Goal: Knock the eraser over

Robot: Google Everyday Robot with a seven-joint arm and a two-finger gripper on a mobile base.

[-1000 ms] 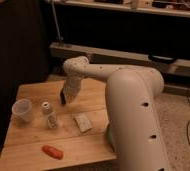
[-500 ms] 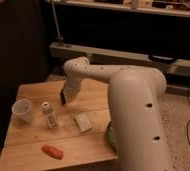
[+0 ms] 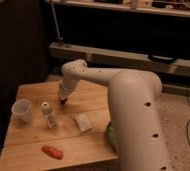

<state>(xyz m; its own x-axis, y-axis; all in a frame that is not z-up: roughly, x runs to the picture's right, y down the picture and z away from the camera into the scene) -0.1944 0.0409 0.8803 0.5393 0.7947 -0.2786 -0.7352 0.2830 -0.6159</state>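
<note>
A small white upright block with a dark mark, which I take for the eraser (image 3: pixel 45 107), stands on the wooden table (image 3: pixel 93 97) left of centre. My gripper (image 3: pixel 63 100) points down at the table just right of the eraser, a short gap away, at about its height. The white arm (image 3: pixel 128 95) reaches in from the right and hides part of the table's right side.
A clear plastic cup (image 3: pixel 22 110) stands left of the eraser. A pale oblong object (image 3: pixel 51 121) lies just to the right of it. A white packet (image 3: pixel 82 122) lies at the centre, an orange-red object (image 3: pixel 53 152) near the front edge, and something green (image 3: pixel 109 135) by the arm.
The gripper has shifted slightly beside the eraser. The eraser still stands, and nothing on the table has moved.
</note>
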